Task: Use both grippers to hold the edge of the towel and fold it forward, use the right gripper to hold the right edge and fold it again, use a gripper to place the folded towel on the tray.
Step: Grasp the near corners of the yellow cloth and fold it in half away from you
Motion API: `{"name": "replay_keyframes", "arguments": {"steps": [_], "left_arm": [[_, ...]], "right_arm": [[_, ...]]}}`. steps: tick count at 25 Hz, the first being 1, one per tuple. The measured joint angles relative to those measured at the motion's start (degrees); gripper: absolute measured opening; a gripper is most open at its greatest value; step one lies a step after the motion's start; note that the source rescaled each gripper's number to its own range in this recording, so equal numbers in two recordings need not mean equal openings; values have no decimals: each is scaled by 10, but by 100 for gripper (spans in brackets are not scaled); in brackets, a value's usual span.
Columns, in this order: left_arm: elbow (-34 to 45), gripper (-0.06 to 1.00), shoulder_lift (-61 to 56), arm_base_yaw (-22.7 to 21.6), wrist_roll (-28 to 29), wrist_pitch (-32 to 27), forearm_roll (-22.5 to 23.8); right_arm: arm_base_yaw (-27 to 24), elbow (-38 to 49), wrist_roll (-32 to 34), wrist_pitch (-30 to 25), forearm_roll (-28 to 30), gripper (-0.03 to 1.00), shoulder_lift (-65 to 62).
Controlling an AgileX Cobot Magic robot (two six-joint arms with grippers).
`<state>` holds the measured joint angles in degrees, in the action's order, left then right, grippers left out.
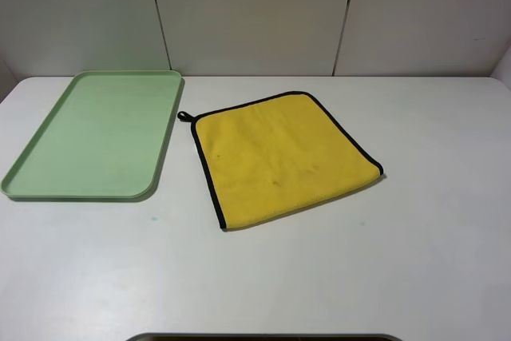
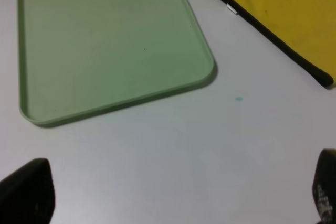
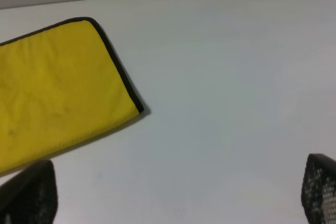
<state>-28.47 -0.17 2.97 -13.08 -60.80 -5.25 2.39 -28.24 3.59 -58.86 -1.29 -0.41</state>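
- Towel [image 1: 283, 157]: lies flat on the white tabletop [image 1: 319, 285], just to the right of the tray [image 1: 48, 173] and apart from it (a strip of bare tabletop shows between them).
- Towel edging: a black border runs along the left, far and right sides. The corner loop [image 1: 182, 116] points toward the tray's far end.
- Tray: rests on the left part of the tabletop, its long sides running away from the camera.
- Left fingers [image 2: 29, 195]: spread wide, holding nothing, over bare tabletop. The tray's rounded near corner and the towel's loop corner lie ahead of them.
- Right fingers [image 3: 31, 195]: spread wide, holding nothing. The towel's near right corner [image 3: 137, 106] lies ahead, apart from both tips.
- Tabletop mark: a small teal speck [image 2: 239, 98] sits near the tray's corner.
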Motion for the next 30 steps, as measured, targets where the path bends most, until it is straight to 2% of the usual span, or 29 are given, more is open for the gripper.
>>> {"name": "replay_keyframes", "arguments": {"steps": [9,18,25,29,30], "left_arm": [[0,98,8,0,0,0,0],[0,98,114,0,-8,0,0],[-36,98,208,12,-26,2,1],[-74,98,258,44,-26,4,2],[-82,98,270,55,-26,4,2]], "right_arm": [[0,0,0,0,0,100,0],[0,-18,-6,0,0,100,10],[0,-85,-47,0,-10,100,139],[0,-126,-78,1,-54,100,226],[0,-145,-98,2,-85,100,264]]}}
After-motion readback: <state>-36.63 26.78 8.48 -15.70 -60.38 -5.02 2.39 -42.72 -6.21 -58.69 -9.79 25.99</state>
